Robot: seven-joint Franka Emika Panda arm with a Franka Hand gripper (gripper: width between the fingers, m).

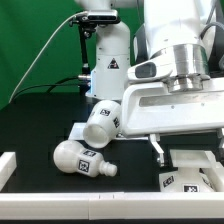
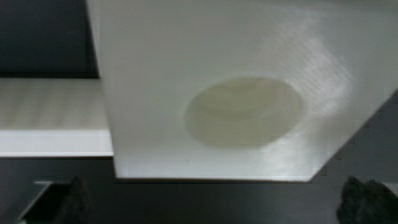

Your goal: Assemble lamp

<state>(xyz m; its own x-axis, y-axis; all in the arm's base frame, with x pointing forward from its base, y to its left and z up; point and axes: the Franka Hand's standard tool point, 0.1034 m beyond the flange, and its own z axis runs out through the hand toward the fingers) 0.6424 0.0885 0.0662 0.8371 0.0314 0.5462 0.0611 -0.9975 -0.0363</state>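
The hand (image 1: 190, 150) hangs low over the base (image 1: 192, 178), which lies flat on the black desk (image 1: 40, 120) at the exterior view's right, near the front edge. The two dark fingers (image 1: 158, 148) are spread wide and hold nothing; the hand is released. In the wrist view the base (image 2: 178, 60) fills most of the picture as a white square plate with a round shallow recess (image 2: 246, 110) in its middle, and the fingertips (image 2: 54, 200) show as dark shapes at both sides, just off its near edge. I cannot tell if they touch it. The bulb (image 1: 78, 158) lies on its side on the desk, at the exterior view's left of the base and well apart from it, its round end pointing to the left and a tag on its neck. The shade (image 1: 103, 120) lies tilted just behind the bulb, very near to it; whether they touch is not clear. The white pedestal (image 1: 108, 65) stands at the back.
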